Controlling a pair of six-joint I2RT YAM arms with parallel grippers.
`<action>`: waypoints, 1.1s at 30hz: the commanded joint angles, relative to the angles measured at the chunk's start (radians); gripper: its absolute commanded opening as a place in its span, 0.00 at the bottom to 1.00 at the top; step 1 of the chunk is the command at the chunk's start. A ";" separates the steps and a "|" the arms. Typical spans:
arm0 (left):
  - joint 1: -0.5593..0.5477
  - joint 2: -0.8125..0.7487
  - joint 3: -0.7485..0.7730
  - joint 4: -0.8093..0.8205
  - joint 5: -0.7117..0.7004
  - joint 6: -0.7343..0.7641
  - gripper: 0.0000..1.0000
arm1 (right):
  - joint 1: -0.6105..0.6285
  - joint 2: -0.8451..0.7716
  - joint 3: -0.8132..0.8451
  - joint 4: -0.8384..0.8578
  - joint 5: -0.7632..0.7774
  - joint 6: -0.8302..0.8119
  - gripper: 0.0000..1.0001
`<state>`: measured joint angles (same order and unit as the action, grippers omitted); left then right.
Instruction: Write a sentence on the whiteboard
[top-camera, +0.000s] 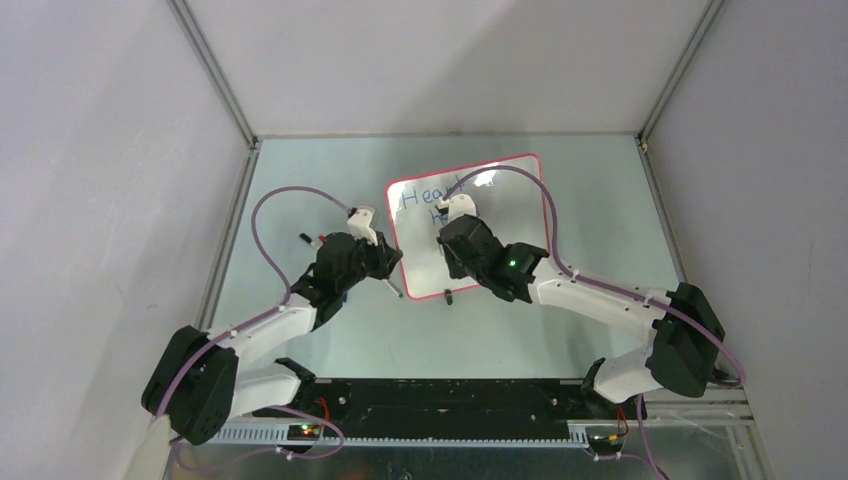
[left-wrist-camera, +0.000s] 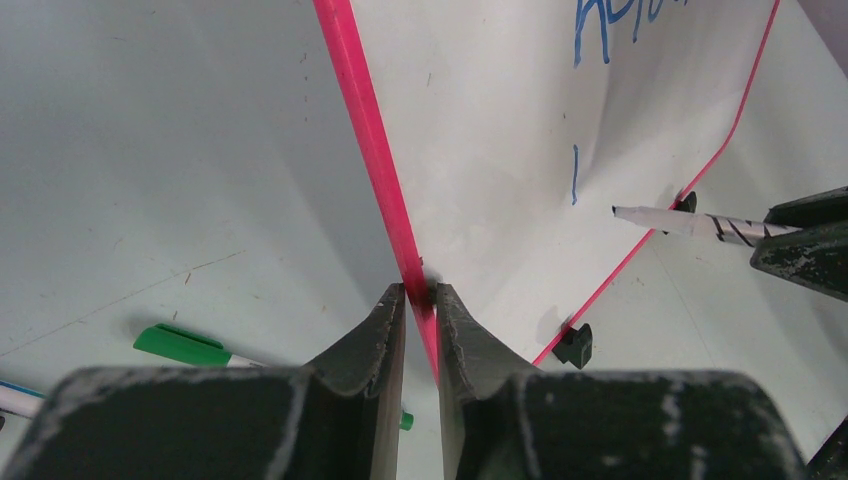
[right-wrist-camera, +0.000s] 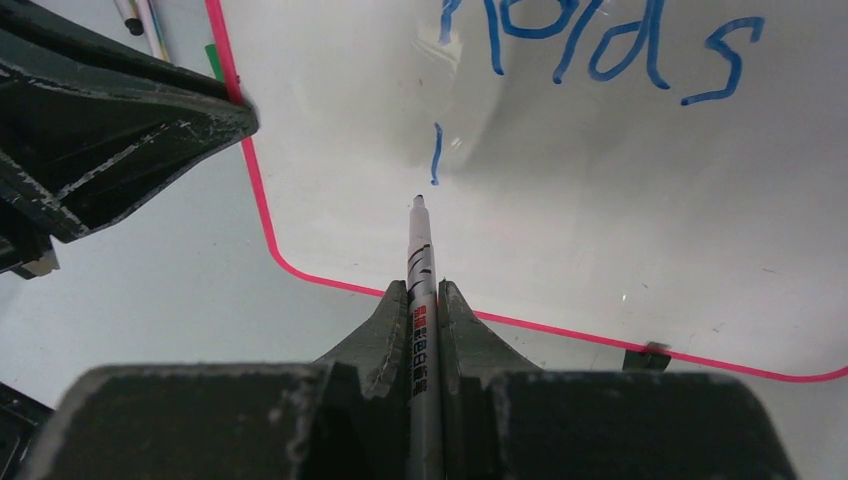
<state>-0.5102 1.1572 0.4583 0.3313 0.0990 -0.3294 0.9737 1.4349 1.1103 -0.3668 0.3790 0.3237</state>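
On the table (top-camera: 600, 220), by the whiteboard's near left corner, lies a green pen (left-wrist-camera: 185, 345), with other pens beside it too small to make out. Just behind the green pen, the left gripper (left-wrist-camera: 420, 292) pinches the red frame (left-wrist-camera: 370, 150) of the whiteboard (left-wrist-camera: 480, 150) along its left edge, one finger on each side. The whiteboard sits mid-table toward the back wall, and a black foot (left-wrist-camera: 574, 345) shows under its near edge. The sentence (right-wrist-camera: 600, 45) is in blue marker: "Heart" on the top line, "holds" below it, and under that a single short stroke (right-wrist-camera: 436, 155). To the right, the right gripper (right-wrist-camera: 423, 290) hangs over the board, its fingers pressed tight on a marker (right-wrist-camera: 420, 250). The tip points at the board just below the stroke. Whether it touches the surface cannot be told.
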 joint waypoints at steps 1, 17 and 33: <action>-0.004 -0.022 0.023 0.016 -0.021 0.032 0.19 | -0.013 0.008 0.032 0.040 0.041 -0.020 0.00; -0.004 -0.020 0.024 0.016 -0.022 0.032 0.19 | -0.038 0.043 0.067 0.042 0.012 -0.038 0.00; -0.004 -0.021 0.025 0.014 -0.025 0.034 0.19 | -0.041 0.074 0.092 0.040 0.004 -0.041 0.00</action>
<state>-0.5106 1.1572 0.4587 0.3313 0.0990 -0.3290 0.9363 1.5009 1.1477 -0.3576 0.3767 0.2935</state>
